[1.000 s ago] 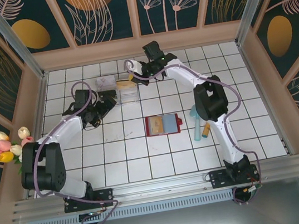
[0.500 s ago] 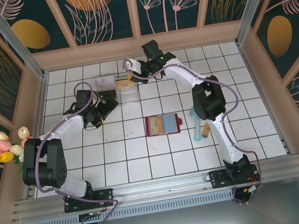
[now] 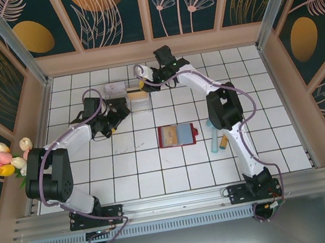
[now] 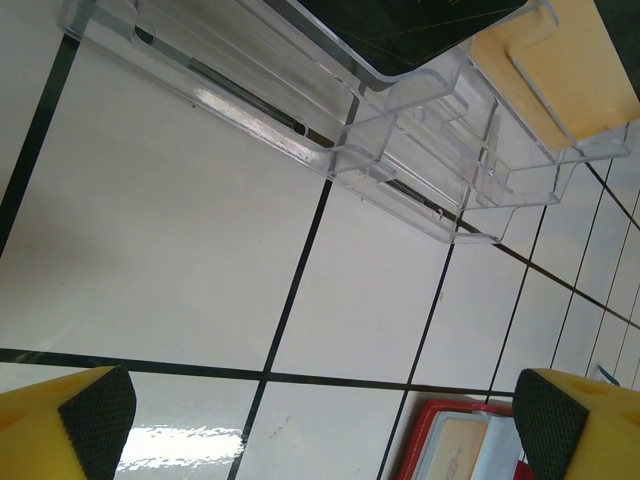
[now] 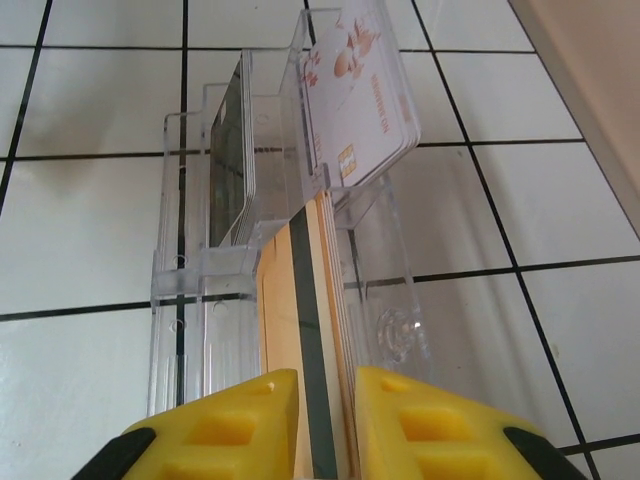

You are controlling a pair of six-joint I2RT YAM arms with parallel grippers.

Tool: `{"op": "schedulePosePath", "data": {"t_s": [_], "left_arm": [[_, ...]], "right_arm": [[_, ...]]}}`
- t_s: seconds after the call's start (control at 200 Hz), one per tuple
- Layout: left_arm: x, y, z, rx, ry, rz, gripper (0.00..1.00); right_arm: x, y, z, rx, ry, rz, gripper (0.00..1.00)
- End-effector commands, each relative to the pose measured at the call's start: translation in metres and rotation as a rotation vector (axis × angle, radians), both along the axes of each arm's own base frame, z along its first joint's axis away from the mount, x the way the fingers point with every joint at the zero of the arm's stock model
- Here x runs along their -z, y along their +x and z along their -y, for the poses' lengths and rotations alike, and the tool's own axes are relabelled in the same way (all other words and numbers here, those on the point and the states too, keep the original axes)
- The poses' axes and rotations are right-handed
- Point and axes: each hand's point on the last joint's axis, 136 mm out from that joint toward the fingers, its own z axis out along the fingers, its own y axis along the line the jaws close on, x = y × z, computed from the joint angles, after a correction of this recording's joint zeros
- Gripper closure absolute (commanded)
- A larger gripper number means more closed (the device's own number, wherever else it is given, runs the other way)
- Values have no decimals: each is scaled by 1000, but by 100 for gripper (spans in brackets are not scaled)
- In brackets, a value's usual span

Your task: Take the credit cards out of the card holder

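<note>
The red card holder [image 3: 177,135] lies open mid-table, with a tan card [image 3: 169,136] and a light blue one in its pockets; its corner [image 4: 450,450] shows in the left wrist view. A tan-orange credit card [image 5: 300,330] with a dark stripe stands on edge in a back right slot of the clear plastic box [image 5: 200,290]. My right gripper [image 5: 325,420] straddles that card, its jaws parted a little and open. My left gripper [image 4: 320,410] hangs wide open over bare tile, just left of the box [image 3: 128,97]. In the top view the right gripper [image 3: 144,82] is at the box's far right end.
A white flowered card [image 5: 360,110] and dark cards [image 5: 230,160] stand in the box's other slots. A light blue tube and a yellow one [image 3: 217,138] lie right of the holder. Artificial tulips [image 3: 9,158] sit at the left wall. Wooden walls ring the tiled table.
The left gripper has crept slightly closer to the clear box. The right arm has hardly shifted at the box.
</note>
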Motion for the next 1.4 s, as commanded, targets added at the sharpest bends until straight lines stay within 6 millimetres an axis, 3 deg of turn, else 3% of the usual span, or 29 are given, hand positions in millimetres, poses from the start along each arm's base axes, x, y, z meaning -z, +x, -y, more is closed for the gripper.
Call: {"op": "schedulePosePath", "data": {"t_s": [0.0, 0.135, 0.225, 0.425, 0.5, 0.736, 0.911, 1.041, 1.281, 1.396], "left_arm": [[0, 2, 2, 30, -11, 18, 1], [-2, 0, 3, 57, -7, 32, 1], [-4, -4, 6, 80, -11, 44, 1], [-6, -17, 16, 131, -18, 53, 2], [-8, -22, 23, 154, -18, 61, 1], [-11, -37, 51, 225, -24, 67, 1], [-10, -48, 66, 267, -31, 62, 1], [-13, -55, 79, 292, -61, 70, 2], [-13, -69, 99, 323, -74, 59, 2], [-13, -74, 112, 342, -90, 53, 13]], "right_arm": [[-40, -5, -1, -4, 64, -8, 75], [-75, -7, 4, 98, 112, -91, 81], [-93, -14, 9, 175, 138, -178, 78], [-103, -42, 29, 409, 193, -297, 73], [-103, -49, 48, 545, 222, -325, 72], [-97, -138, 75, 661, 381, -506, 62], [-66, -172, 113, 910, 437, -710, 58], [-33, -201, 115, 924, 357, -827, 59], [28, -213, 124, 1139, 345, -1053, 55], [47, -212, 125, 1218, 344, -1103, 56]]}}
